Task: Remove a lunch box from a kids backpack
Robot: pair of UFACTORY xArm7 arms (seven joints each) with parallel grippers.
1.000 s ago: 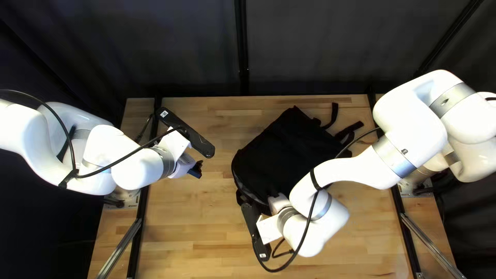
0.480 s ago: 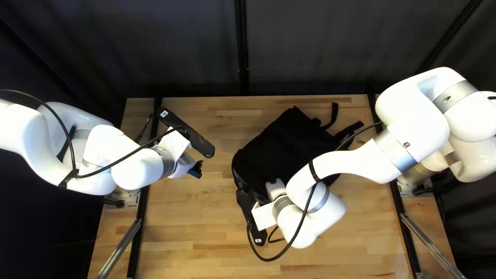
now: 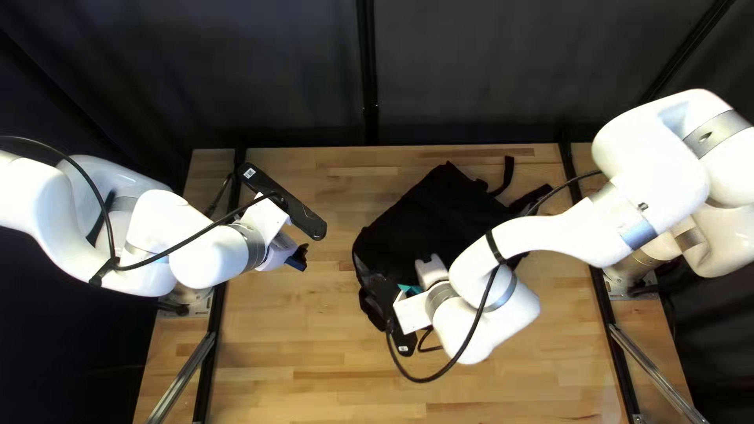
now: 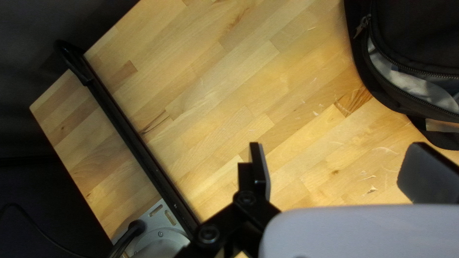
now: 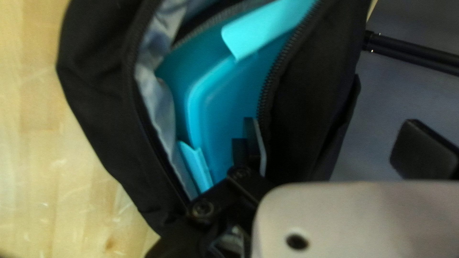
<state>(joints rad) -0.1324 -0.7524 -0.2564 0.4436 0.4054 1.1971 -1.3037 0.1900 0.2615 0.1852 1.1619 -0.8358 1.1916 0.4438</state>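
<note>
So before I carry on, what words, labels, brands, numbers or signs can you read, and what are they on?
No text can be read.
Small white label on the black bar of the left arm: too small to read.
Small pale label on the black bar of the right arm: too small to read.
Backpack and turquoise lunch box: no lettering that I can see.

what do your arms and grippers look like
My left arm and right arm are glossy white and rounded, with silvery bands at joints. Each has a black cable tied with a black strap, and a dark bar with a small pale label near the wrist. My left gripper and right gripper have flat black fingers on bolted black links.
</note>
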